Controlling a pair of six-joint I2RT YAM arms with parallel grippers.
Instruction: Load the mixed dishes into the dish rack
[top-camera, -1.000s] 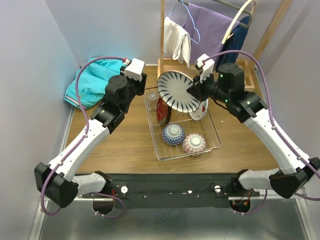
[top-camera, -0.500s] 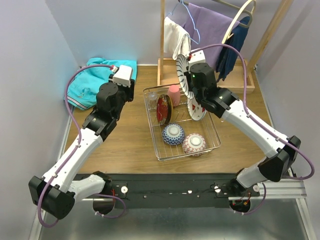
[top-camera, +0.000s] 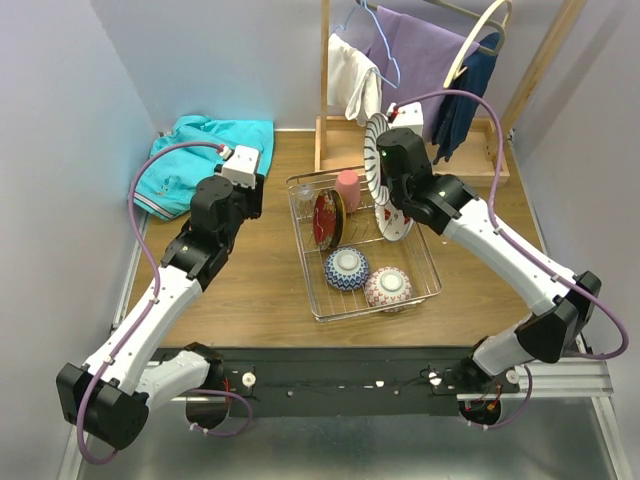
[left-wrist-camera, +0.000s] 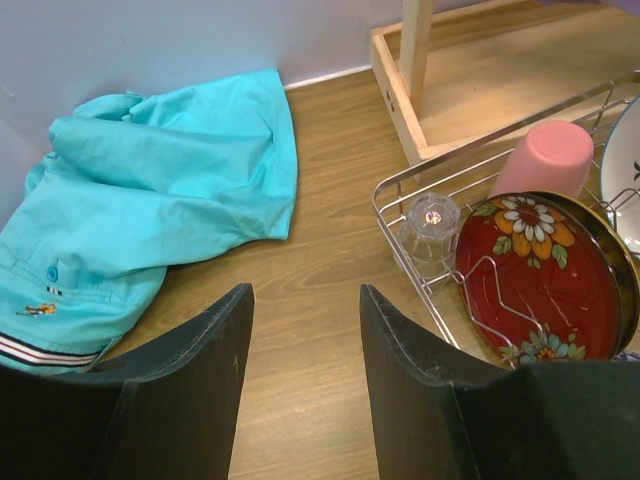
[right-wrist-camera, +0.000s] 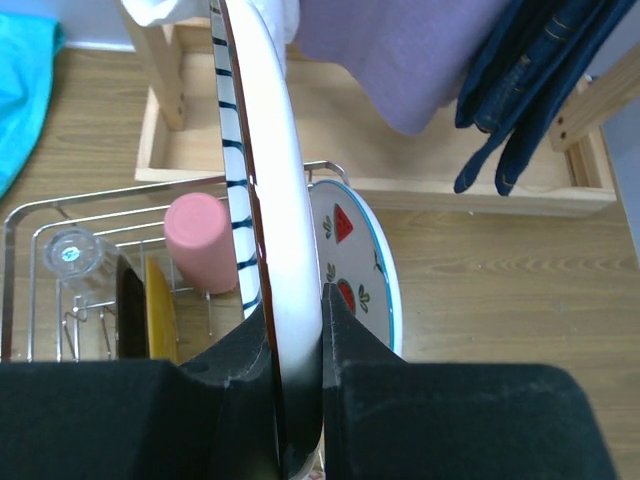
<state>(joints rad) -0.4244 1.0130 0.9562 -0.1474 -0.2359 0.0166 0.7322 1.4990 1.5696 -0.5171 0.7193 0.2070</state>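
The dish rack (top-camera: 309, 262) is a silver wire basket at mid-table. It holds a blue-patterned bowl (top-camera: 346, 267), a pink-patterned bowl (top-camera: 388, 286), a red plate (top-camera: 325, 218), a yellow plate (right-wrist-camera: 158, 310), a pink cup (top-camera: 347, 188), a clear glass (top-camera: 305, 192) and the white fruit plate (top-camera: 398, 222). My right gripper (right-wrist-camera: 296, 300) is shut on a striped-rim plate (right-wrist-camera: 250, 150), held upright on edge over the rack's back, between the cup and the fruit plate (right-wrist-camera: 355, 270). My left gripper (left-wrist-camera: 305, 300) is open and empty over wood left of the rack (left-wrist-camera: 400, 178).
A turquoise garment (top-camera: 195, 155) lies at the back left and also shows in the left wrist view (left-wrist-camera: 150, 190). A wooden clothes rack (top-camera: 420, 60) with hanging clothes stands on its base right behind the dish rack. Walls close in on both sides.
My right arm has turned the striped-rim plate from facing up to standing on edge and brought it over the rack's back. My left arm has drawn back to the left.
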